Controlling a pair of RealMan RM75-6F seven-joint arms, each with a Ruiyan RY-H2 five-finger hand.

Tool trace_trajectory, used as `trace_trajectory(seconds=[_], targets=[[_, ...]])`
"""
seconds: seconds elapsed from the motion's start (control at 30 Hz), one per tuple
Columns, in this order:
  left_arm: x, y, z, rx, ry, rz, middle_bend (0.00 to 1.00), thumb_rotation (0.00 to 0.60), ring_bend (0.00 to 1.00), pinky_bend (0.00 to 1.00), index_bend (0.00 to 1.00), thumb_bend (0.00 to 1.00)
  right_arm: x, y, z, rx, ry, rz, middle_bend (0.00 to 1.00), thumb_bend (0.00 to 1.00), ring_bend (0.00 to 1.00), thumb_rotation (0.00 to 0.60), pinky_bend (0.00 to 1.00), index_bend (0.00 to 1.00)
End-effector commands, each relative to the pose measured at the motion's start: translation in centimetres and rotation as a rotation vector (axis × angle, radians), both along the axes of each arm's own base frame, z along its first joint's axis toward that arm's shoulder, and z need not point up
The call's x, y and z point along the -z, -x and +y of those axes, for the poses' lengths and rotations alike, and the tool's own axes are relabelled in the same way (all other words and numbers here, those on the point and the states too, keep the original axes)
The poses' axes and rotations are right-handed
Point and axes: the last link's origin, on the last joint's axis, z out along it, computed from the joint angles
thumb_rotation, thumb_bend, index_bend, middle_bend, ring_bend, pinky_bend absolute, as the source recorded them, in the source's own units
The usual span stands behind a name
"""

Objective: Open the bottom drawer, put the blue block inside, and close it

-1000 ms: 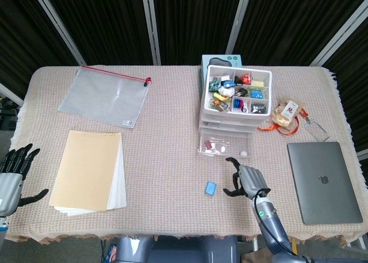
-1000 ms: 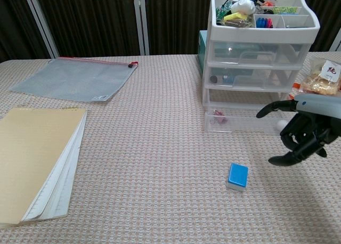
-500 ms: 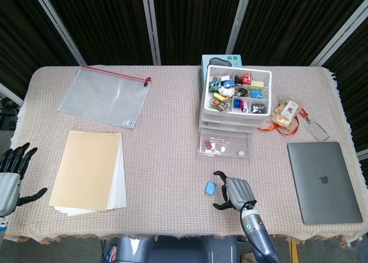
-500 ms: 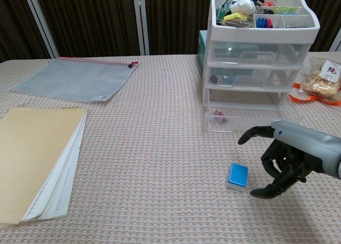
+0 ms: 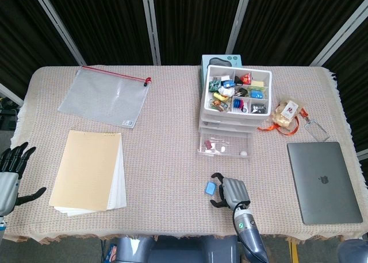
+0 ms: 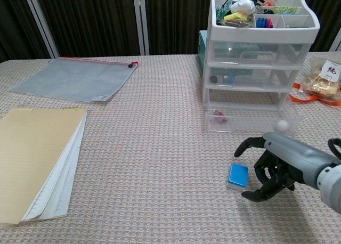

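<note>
While right hand [image 6: 277, 167] cups beside blue block [image 6: 237, 176], fingers spread, contact unclear; left hand [image 5: 10, 180] open, edge-cropped.

One blue block [image 5: 211, 187] lies on the worktop [image 5: 167, 154], along with one drawer unit [image 5: 232, 108] that has three drawers under an open tray on top. There is also one laptop [image 5: 324, 181], one clear zip pouch [image 5: 104, 96], one tan notepad [image 5: 88, 171] and one snack bag [image 5: 287, 113]. Two robot hands show: one [image 5: 230, 192] at about 5 o'clock, the other [image 5: 10, 176] at about 8 o'clock.
</note>
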Motion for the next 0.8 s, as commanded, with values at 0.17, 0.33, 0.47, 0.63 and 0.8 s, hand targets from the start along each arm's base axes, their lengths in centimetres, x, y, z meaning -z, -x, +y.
trace_trajectory(seconds=[0.17,0.33,0.47,0.63,0.8], targets=[[0.0,0.0,0.0,-0.002,-0.005,-0.003,0.00,0.600,0.00,0.00,0.08,0.18,0.8,-0.3,-0.2,0.012,0.015,-0.005,0.78,0.13,0.80,0.600,0.75,0.25],[-0.1,0.0,0.0,-0.004,-0.004,-0.001,0.00,0.600,0.00,0.00,0.08,0.18,1.1,-0.2,-0.8,0.031,0.034,-0.005,0.78,0.13,0.80,0.600,0.75,0.25],[-0.1,0.0,-0.1,-0.005,-0.005,-0.004,0.00,0.600,0.00,0.00,0.08,0.18,1.2,-0.1,-1.2,0.032,0.048,0.004,0.78,0.15,0.80,0.600,0.75,0.25],[-0.1,0.0,0.0,-0.006,-0.003,-0.007,0.00,0.600,0.00,0.00,0.08,0.18,1.3,0.1,-1.6,0.039,0.059,0.030,0.78,0.17,0.80,0.600,0.75,0.25],[-0.1,0.0,-0.1,-0.008,0.000,-0.008,0.00,0.600,0.00,0.00,0.08,0.18,1.3,0.3,-1.7,0.050,0.053,0.040,0.78,0.18,0.80,0.600,0.75,0.25]])
